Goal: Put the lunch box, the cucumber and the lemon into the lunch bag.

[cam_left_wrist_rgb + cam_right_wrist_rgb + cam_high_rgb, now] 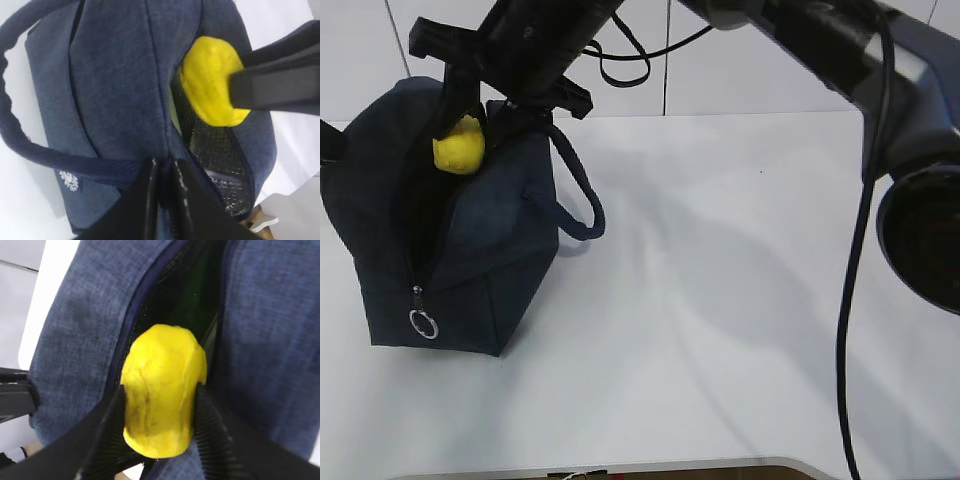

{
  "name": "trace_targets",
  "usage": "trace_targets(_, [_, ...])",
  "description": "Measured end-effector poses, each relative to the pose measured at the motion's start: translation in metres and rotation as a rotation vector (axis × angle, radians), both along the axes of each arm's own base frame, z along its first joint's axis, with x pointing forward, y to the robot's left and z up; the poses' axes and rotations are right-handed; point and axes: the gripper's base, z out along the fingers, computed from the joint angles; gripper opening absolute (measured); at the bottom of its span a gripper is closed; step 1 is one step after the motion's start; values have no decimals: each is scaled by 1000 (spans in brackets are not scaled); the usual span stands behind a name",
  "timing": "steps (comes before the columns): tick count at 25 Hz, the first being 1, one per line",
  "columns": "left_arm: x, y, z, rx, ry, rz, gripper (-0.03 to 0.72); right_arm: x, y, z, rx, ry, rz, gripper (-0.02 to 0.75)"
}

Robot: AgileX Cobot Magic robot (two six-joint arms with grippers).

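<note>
The dark navy lunch bag (470, 250) stands at the table's left with its top zipper open. My right gripper (463, 132) hangs over that opening, shut on the yellow lemon (460, 150). In the right wrist view the lemon (162, 390) sits between both ribbed pads (212, 430), partly inside the slit. My left gripper (162, 175) is shut on the bag's left handle strap. A dark green shape (195, 295) shows deep inside the bag; I cannot tell what it is. The lunch box and the cucumber are otherwise hidden.
One bag handle (582, 200) loops out to the right and a silver ring pull (423, 324) hangs at the bag's front. The right arm (910, 80) and its black cable (850, 300) cross the right side above the white table (720, 330).
</note>
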Motion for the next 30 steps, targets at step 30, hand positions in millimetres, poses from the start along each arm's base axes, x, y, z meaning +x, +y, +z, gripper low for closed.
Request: trace_targets(30, [-1, -8, 1, -9, -12, -50, 11, -14, -14, 41, -45, -226, 134, 456])
